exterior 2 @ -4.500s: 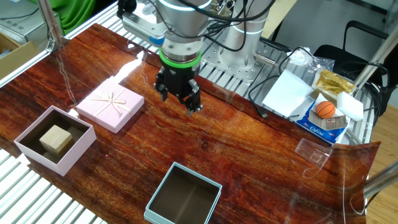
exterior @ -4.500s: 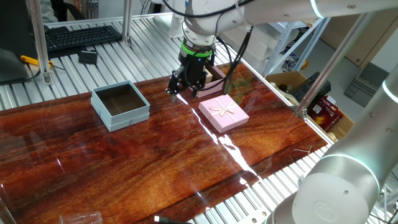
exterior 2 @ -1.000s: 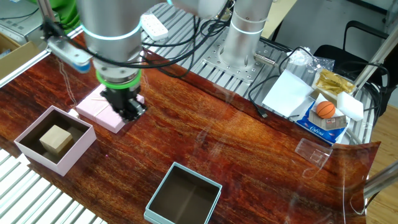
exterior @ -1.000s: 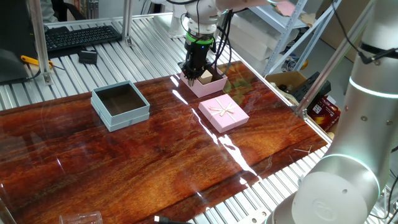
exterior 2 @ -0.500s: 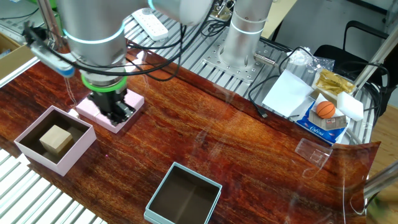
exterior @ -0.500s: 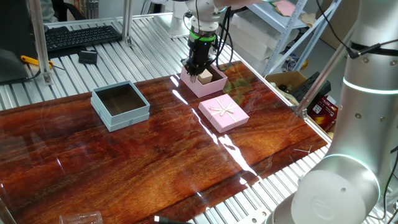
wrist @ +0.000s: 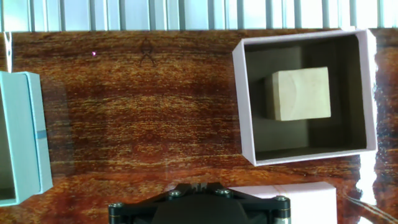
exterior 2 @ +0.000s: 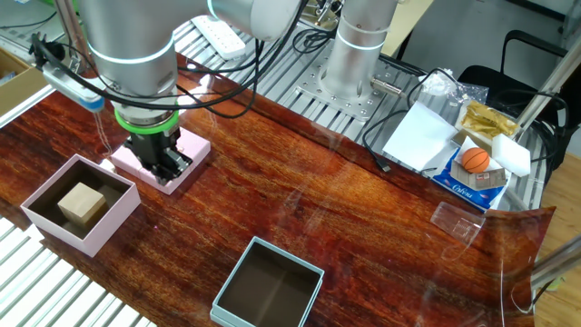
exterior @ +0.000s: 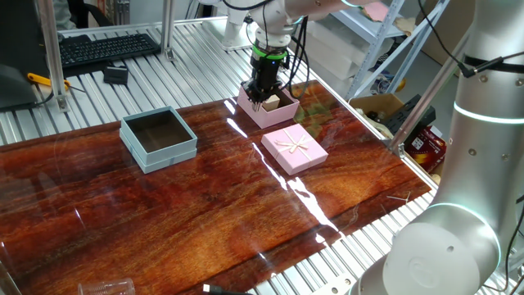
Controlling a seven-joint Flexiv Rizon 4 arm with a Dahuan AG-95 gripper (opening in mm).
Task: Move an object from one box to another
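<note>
The small tan wooden cube [exterior 2: 82,202] lies inside the pink box [exterior 2: 41,218], and it shows in the hand view [wrist: 301,93] at the upper right, inside the pink box's rim [wrist: 244,106]. My gripper [exterior 2: 166,168] hangs low beside that box, over the edge of the pink lid [exterior 2: 193,149]. Its fingers are closed and hold nothing. In one fixed view the gripper [exterior: 260,97] stands at the pink box [exterior: 270,113]. The pale blue-grey box [exterior 2: 269,286] is empty and also shows in one fixed view [exterior: 158,138].
The pink lid with a bow [exterior: 294,148] lies flat next to the pink box. The blue box's wall [wrist: 28,137] is at the left edge of the hand view. A robot base, cables, papers and a small orange ball [exterior 2: 476,160] sit beyond the table.
The gripper has moved from over the middle of the table across the pink lid towards the pink box. In the last half second it shifted only slightly. The cube and boxes have not moved.
</note>
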